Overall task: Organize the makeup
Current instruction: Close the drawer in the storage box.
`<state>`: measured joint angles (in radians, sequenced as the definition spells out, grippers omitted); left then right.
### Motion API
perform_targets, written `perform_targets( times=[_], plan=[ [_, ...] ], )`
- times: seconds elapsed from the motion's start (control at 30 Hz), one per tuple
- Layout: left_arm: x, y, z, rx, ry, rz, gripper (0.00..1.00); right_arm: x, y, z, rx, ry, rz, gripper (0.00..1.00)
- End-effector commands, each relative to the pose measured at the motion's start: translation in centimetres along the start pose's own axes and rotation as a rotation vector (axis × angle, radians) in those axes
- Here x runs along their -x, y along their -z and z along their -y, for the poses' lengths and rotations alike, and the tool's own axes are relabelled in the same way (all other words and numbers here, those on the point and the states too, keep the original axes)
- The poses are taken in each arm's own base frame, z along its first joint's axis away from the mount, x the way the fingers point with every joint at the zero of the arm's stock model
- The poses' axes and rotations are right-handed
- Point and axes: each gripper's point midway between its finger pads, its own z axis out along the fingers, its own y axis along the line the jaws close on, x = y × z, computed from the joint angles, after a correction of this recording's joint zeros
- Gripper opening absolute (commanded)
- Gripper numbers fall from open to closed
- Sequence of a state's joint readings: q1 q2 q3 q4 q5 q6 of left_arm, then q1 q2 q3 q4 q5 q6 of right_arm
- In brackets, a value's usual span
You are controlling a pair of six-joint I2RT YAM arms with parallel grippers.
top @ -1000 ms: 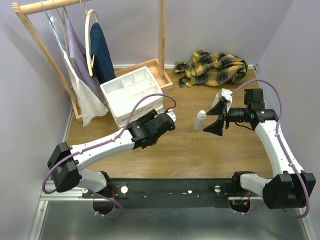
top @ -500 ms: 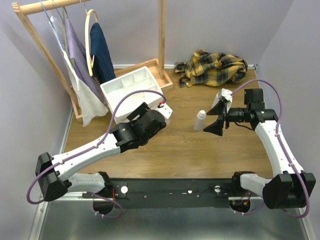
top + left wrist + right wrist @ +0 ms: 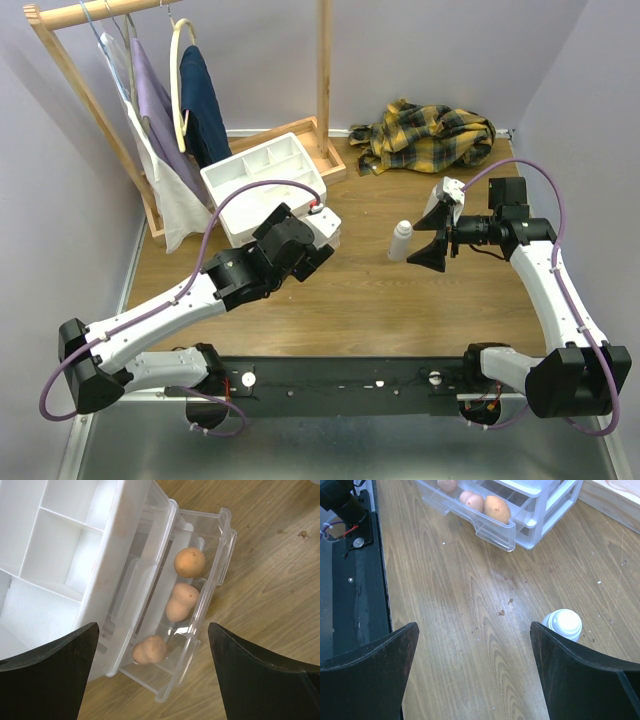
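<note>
Three peach egg-shaped sponges (image 3: 181,601) lie in the pulled-out clear drawer (image 3: 218,560) of the white drawer unit (image 3: 262,178); they also show in the right wrist view (image 3: 496,509). My left gripper (image 3: 152,675) is open and empty, hovering over the drawer's front end (image 3: 318,232). One white capped bottle (image 3: 401,241) stands upright on the table. My right gripper (image 3: 432,232) is open and empty just right of it; the bottle's cap (image 3: 562,623) sits beside my right finger. The second bottle and the pencil-like sticks are out of view.
A wooden clothes rack (image 3: 324,80) with hanging garments stands at the back left behind the drawer unit. A yellow plaid cloth (image 3: 430,135) lies at the back right. The black base rail (image 3: 350,555) runs along the near table edge.
My left arm has swung left and its gripper has risen a little and turned. The right arm and the bottle have not moved.
</note>
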<state>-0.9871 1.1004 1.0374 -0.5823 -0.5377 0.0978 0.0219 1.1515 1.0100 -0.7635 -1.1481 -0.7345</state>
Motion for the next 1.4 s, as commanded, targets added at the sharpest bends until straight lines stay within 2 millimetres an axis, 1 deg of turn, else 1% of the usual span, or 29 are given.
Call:
perform_targets(
  times=[0.0,0.1,0.57,0.73,0.87,1.17,1.37],
  plan=[
    [0.7,0.2,0.9,-0.065,0.031,0.046,0.99,-1.0,-0.1,0.0,0.001,-0.018,-0.013,1.00],
    [0.7,0.2,1.4,-0.092,0.028,0.050,0.99,-1.0,-0.1,0.0,0.001,-0.018,-0.014,1.00],
    [1.2,0.4,2.5,-0.179,0.057,0.086,0.99,-1.0,-0.1,0.1,0.000,-0.015,-0.014,1.00],
    [1.0,0.0,2.4,-0.190,0.080,0.075,0.99,-0.9,0.0,0.0,-0.001,-0.012,-0.014,1.00],
    [1.1,0.0,2.6,-0.209,0.087,0.077,0.99,-0.9,0.0,0.0,-0.002,-0.009,-0.014,1.00],
    [1.4,0.4,4.1,-0.307,0.074,0.099,0.99,-0.9,0.0,0.0,-0.004,-0.008,-0.015,1.00],
    [1.6,0.6,4.8,-0.347,0.069,0.107,0.99,-0.9,0.0,0.0,-0.003,-0.009,-0.015,1.00]
  ],
)
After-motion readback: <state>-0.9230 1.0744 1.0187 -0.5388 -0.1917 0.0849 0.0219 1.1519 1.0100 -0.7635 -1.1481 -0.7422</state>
